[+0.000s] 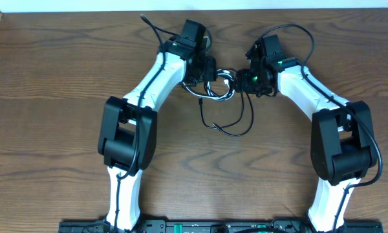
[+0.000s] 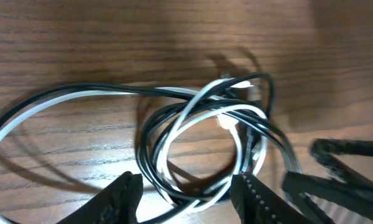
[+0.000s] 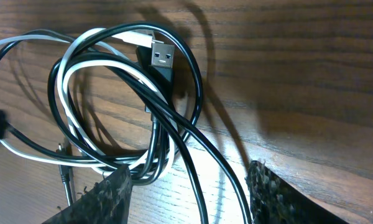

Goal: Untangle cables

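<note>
The left gripper (image 2: 186, 196) is holding its fingers apart, straddling the near edge of the coil, probably to pick out a strand. The right gripper (image 3: 189, 193) is also standing apart, with the black cable (image 3: 196, 93) running ungripped between its fingers. The white cable (image 2: 202, 96) is lying looped through the black one on the table (image 1: 52, 77), between the arms, so each can pull outward.

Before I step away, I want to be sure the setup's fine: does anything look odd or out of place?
Only the tangle: the white cable and black cable are wound together in one coil on the table, with a USB plug lying among the loops. No damage shows.
</note>
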